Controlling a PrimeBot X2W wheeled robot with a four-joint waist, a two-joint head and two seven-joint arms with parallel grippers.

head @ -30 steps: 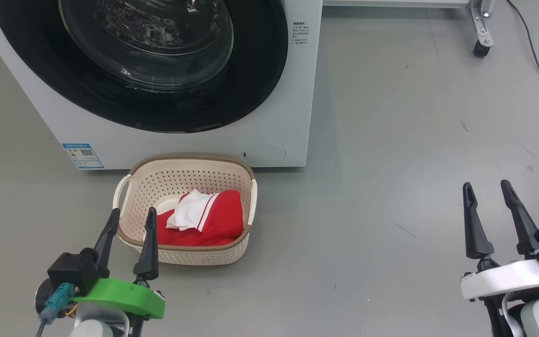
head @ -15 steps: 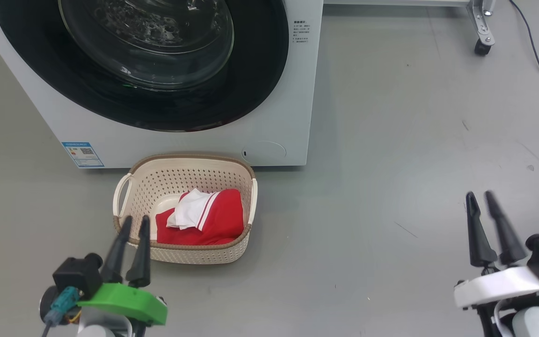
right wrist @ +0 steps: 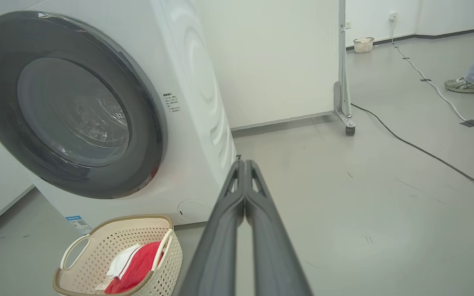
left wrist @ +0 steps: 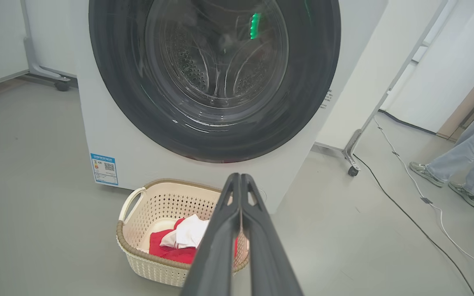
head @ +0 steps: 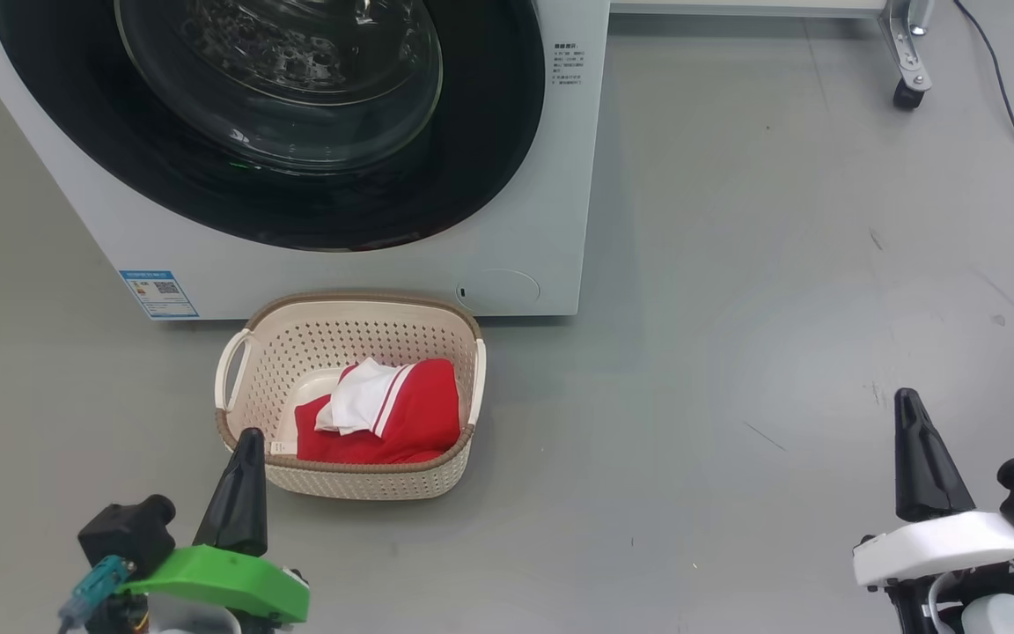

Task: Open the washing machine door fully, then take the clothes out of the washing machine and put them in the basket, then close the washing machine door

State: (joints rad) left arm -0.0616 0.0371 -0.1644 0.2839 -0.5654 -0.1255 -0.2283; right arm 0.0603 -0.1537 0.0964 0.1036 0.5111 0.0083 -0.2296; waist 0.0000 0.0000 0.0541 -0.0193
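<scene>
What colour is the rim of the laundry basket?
Brown, woven-looking; the basket shows best in the head view.

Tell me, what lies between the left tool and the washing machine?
The basket, holding the red clothes, sits between the left tool and the washing machine; the head view shows it.

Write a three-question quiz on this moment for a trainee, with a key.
1. True or false: the washing machine door is shut.
2. Where do the red clothes lie? A) in the drum B) in the basket C) on the floor
3. Fill in: the fingers of the left gripper and the right gripper are ____.
Key: 1 true; 2 B; 3 shut, with nothing held.
</scene>
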